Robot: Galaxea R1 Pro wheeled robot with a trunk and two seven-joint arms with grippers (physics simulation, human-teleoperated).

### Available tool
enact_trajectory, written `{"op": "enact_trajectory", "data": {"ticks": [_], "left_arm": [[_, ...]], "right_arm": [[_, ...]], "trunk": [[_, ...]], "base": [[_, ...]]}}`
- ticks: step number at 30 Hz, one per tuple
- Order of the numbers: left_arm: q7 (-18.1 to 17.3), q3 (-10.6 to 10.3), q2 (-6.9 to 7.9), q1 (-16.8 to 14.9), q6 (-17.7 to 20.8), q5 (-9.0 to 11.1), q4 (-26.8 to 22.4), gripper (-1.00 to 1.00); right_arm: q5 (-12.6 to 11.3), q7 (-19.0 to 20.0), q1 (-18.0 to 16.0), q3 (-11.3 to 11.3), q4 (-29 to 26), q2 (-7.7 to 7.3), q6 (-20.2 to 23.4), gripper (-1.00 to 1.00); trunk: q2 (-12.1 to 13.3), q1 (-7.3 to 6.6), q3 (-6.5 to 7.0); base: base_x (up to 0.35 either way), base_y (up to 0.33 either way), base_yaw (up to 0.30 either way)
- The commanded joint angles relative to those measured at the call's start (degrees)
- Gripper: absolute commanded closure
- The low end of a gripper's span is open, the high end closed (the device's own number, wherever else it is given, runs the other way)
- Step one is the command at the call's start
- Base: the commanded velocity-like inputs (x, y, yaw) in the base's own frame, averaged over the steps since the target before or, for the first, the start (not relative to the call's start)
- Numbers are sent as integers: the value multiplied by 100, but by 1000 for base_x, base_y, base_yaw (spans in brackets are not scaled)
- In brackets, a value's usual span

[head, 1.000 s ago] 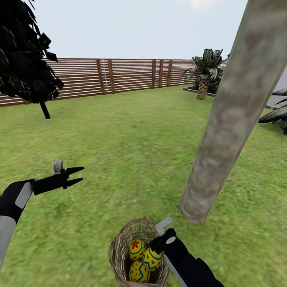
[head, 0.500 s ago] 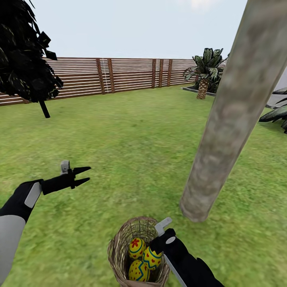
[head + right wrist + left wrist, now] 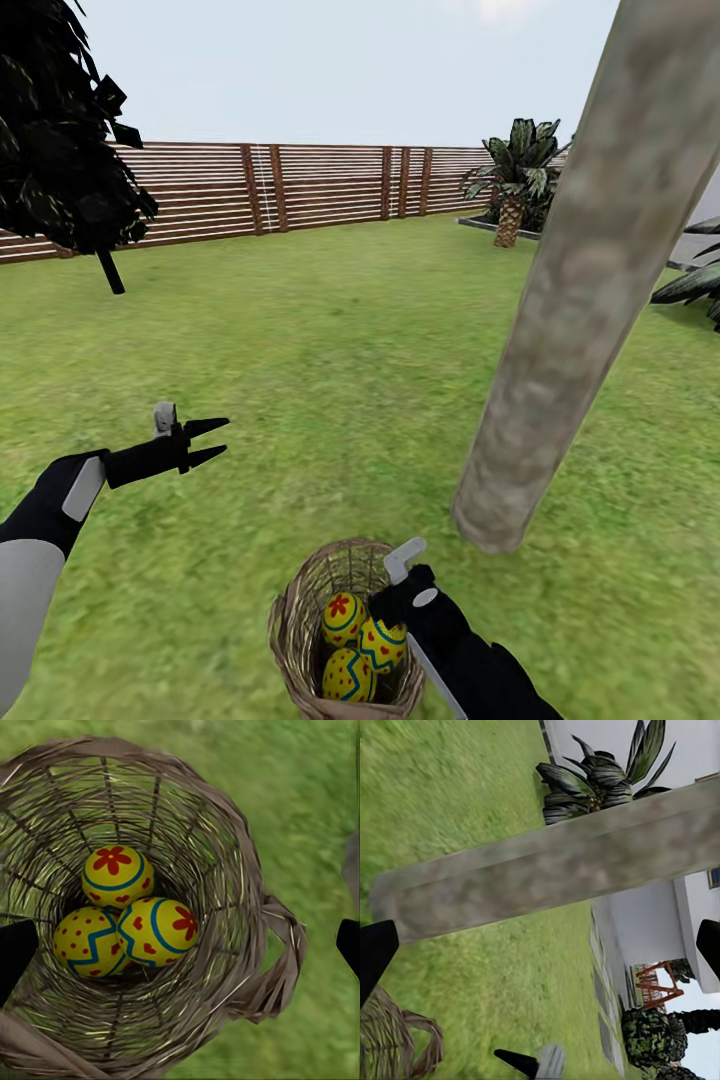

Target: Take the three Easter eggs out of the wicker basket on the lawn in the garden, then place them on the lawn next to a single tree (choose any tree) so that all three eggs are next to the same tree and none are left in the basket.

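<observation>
Three Easter eggs (image 3: 358,645) sit clustered in wicker basket (image 3: 295,630) on lawn (image 3: 330,380), low centre of head view, near base of tree (image 3: 560,330). Right gripper (image 3: 392,603) poised at basket's rim, over eggs; finger spread hidden here. Left gripper (image 3: 205,442) well apart over bare grass, fingers parted, empty. Wide open turf ahead to fence (image 3: 300,190).

Left wrist view: trunk (image 3: 555,877) spans frame, basket rim (image 3: 394,1042) at corner.

Right wrist view: eggs (image 3: 131,915) touching at basket bottom, braided rim (image 3: 277,960) around; dark fingertips (image 3: 15,952) at either frame edge, wide apart.

Your left gripper (image 3: 208,441) is showing two pointed black fingers and a small grey block; your black forearms are carrying pale grey panels, and your right gripper (image 3: 392,600) is wearing a grey bracket
</observation>
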Motion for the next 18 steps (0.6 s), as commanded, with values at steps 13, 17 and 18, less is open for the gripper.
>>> {"op": "enact_trajectory", "data": {"ticks": [13,17,18], "left_arm": [[-21,8,-3,-4,23,-9,-151,-100],[-21,8,-4,-4,29,-9,-156,-100],[-21,8,-5,-4,30,-9,-156,-100]], "right_arm": [[-29,-60,-132,216,-146,331,721,-100],[-78,-51,-381,214,99,363,927,-100],[-82,-46,-426,215,162,369,947,-100]], "trunk": [[-525,286,-239],[-686,374,-311],[-726,396,-329]], "base": [[0,0,0],[0,0,0],[0,0,0]]}}
